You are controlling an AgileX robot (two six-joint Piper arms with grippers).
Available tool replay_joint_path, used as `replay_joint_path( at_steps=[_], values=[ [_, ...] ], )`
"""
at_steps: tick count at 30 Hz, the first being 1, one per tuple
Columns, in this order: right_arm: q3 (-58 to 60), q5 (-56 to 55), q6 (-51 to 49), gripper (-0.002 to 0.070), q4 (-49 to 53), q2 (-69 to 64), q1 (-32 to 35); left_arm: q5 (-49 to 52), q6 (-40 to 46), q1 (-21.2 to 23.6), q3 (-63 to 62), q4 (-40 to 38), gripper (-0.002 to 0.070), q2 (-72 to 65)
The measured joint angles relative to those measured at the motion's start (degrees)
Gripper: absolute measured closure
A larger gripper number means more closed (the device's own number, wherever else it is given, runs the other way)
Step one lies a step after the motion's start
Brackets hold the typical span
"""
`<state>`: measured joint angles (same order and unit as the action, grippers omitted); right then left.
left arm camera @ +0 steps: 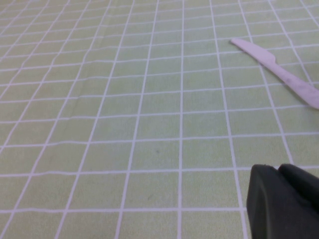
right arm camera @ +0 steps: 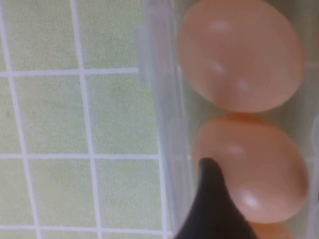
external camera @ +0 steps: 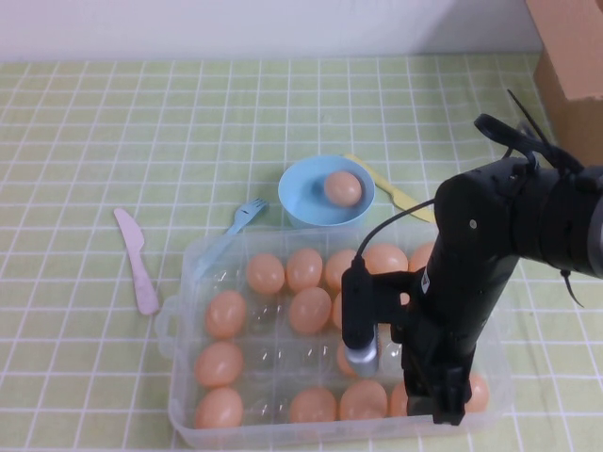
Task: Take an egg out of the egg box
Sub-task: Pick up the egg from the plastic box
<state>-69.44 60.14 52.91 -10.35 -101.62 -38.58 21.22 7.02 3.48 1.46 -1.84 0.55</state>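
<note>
The clear plastic egg box [external camera: 188, 273] sits at the table's front, holding several peach-orange eggs. My right gripper [external camera: 443, 405] is down inside the box's front right corner. In the right wrist view one dark finger [right arm camera: 209, 199] stands between the box wall [right arm camera: 167, 124] and an egg [right arm camera: 254, 169]; the other finger is out of view. The jaws look open around that egg, which still rests in the box. My left gripper [left arm camera: 279, 172] is out of the high view; it hovers shut and empty over bare tablecloth.
A light-blue bowl [external camera: 301, 202] behind the box holds one egg [external camera: 343, 187]. A pink plastic knife [external camera: 137, 262] lies left of the box and also shows in the left wrist view [left arm camera: 279, 69]. A blue fork [external camera: 243, 217], a yellow utensil [external camera: 391, 191] and a cardboard box [external camera: 575, 56] lie further back.
</note>
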Motion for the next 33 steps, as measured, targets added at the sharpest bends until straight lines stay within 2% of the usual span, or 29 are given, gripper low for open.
replay_joint_path(
  at_steps=[18, 25, 33],
  values=[
    [1.8, -2.0, 1.1, 0.0281, -0.3, -0.2, 0.0, 0.0, 0.0, 0.0, 0.0, 0.0, 0.0678, 0.0],
    [1.8, -2.1, 1.1, 0.0319, -0.5, -0.6, 0.0, 0.0, 0.0, 0.0, 0.0, 0.0, 0.0678, 0.0],
    [1.2, -1.9, 1.1, 0.0320, -0.5, -0.7, 0.0, 0.0, 0.0, 0.0, 0.0, 0.0, 0.0678, 0.0]
  ],
)
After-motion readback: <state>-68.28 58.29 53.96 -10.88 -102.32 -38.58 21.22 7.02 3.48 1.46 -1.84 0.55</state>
